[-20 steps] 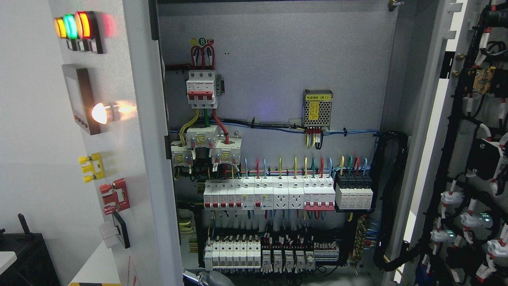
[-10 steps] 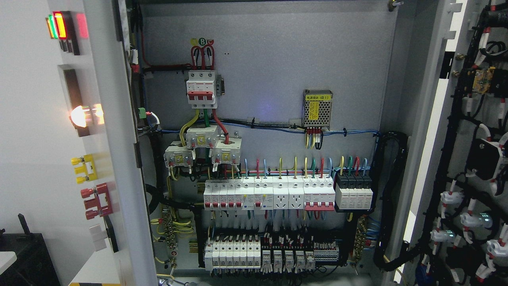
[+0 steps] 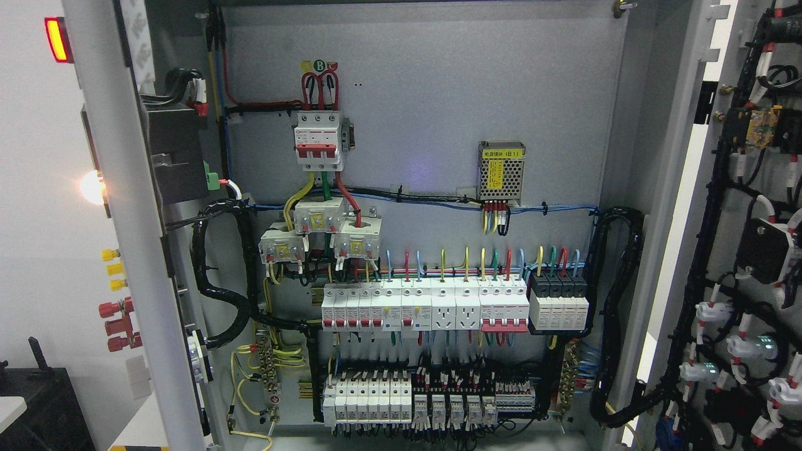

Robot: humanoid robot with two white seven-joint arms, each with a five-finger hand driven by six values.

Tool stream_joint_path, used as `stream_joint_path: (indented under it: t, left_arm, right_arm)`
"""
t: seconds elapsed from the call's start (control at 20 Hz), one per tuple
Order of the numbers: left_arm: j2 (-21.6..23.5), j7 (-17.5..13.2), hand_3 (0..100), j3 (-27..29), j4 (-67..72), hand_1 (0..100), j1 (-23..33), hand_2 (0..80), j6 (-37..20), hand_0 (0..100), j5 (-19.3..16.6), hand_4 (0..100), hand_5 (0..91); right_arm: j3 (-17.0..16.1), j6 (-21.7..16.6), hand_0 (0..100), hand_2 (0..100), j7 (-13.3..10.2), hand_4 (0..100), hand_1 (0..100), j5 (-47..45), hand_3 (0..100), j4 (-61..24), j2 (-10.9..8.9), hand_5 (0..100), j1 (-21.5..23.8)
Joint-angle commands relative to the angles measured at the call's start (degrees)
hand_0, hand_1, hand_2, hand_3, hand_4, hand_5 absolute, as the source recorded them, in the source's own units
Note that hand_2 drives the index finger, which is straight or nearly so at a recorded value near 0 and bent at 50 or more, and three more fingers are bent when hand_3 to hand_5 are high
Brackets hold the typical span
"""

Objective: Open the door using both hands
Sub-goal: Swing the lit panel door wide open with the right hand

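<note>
A: Where are the hands?

B: Neither hand nor arm shows anywhere in the head view, so I cannot tell how far the fingers are spread or whether they hold anything.

A: And the doors?

B: The left door [image 3: 125,250] stands swung wide, seen almost edge-on along the left side of the cabinet [image 3: 438,81]. On its outer face a red lamp [image 3: 56,39] glows near the top edge, a white lamp [image 3: 91,186] lower down, then yellow knobs [image 3: 111,269] and red knobs [image 3: 118,324] toward the bottom. A black box [image 3: 177,153] sits on its inner face, and a thick black cable [image 3: 216,275] loops from there into the cabinet.

A: The right door?

B: The right door [image 3: 752,250] is open too, at the right edge, its inner side covered in black wiring and white connectors.

A: What is inside?

B: A red and white breaker [image 3: 319,141] near the top left of the back panel, a small mesh box with a yellow label [image 3: 501,170] right of centre, a row of white switches [image 3: 426,307] across the middle, and a second row [image 3: 369,398] along the bottom edge.
</note>
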Motion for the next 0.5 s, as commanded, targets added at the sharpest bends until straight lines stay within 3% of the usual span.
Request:
stream_joint_path:
  t: [0.0,0.45]
  left_arm:
    - [0.00,0.02,0,0.00,-0.04,0,0.02,0.0,-0.02,0,0.00,4,0.0]
    - [0.00,0.02,0,0.00,-0.04,0,0.02,0.0,-0.02,0,0.00,4,0.0]
  right_arm:
    - [1.51,0.43,0,0,-0.17,0,0,0.29,0,-0.05,1.76,0,-0.19]
    - [1.95,1.58,0,0,-2.89,0,0,2.75,0,0.13,3.87,0,-0.19]
